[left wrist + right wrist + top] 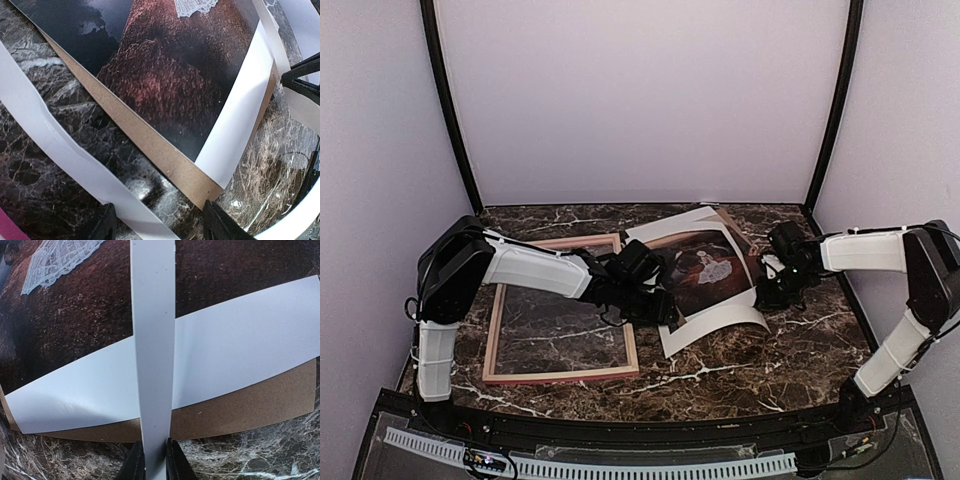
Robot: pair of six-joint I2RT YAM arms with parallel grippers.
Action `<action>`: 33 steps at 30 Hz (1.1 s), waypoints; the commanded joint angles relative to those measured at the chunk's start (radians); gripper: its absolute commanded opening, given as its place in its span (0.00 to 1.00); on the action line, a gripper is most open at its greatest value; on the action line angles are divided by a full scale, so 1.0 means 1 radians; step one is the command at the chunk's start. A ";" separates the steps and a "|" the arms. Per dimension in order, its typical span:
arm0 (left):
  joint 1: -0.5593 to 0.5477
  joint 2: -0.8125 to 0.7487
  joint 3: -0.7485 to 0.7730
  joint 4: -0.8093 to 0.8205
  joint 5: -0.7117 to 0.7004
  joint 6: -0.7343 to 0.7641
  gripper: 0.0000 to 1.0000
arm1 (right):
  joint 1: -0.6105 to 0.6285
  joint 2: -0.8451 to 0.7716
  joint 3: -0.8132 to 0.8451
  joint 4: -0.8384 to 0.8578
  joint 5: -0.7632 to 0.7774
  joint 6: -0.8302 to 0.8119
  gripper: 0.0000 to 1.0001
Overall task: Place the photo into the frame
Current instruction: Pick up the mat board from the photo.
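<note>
The photo (705, 265), a dark sepia print with a wide white border, lies on a brown backing board (727, 216) right of centre. Its brown scene (100, 305) shows in the upper part of the right wrist view. The frame (560, 376) lies flat on the left, with a pink sliver of it (6, 229) in the left wrist view. A blank white sheet (720, 325) curls up in front of the photo. My right gripper (155, 460) is shut on that sheet's edge (152, 340), at the photo's right side (770, 290). My left gripper (162, 227) is open over the marble by the backing board's corner (200, 185), and a strip of the sheet (55, 142) runs between its fingers.
The dark marble table (800, 360) is enclosed by pale walls with black corner posts (450, 110). A black ledge with a perforated strip (620, 465) runs along the near edge. Both arms reach inward from the sides.
</note>
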 commanded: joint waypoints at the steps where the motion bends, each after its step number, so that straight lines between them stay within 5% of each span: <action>1: 0.006 -0.017 -0.028 -0.048 -0.001 0.019 0.62 | 0.007 -0.003 0.033 -0.037 0.055 -0.005 0.15; 20: 0.062 -0.213 -0.083 0.014 0.003 0.085 0.80 | 0.003 -0.061 0.053 -0.068 0.055 -0.016 0.08; 29: 0.129 -0.246 -0.144 0.197 0.213 0.027 0.85 | 0.013 -0.080 0.056 -0.055 0.031 -0.009 0.07; 33: 0.152 -0.223 -0.157 0.316 0.325 -0.057 0.79 | 0.021 -0.091 0.042 -0.039 0.035 0.007 0.07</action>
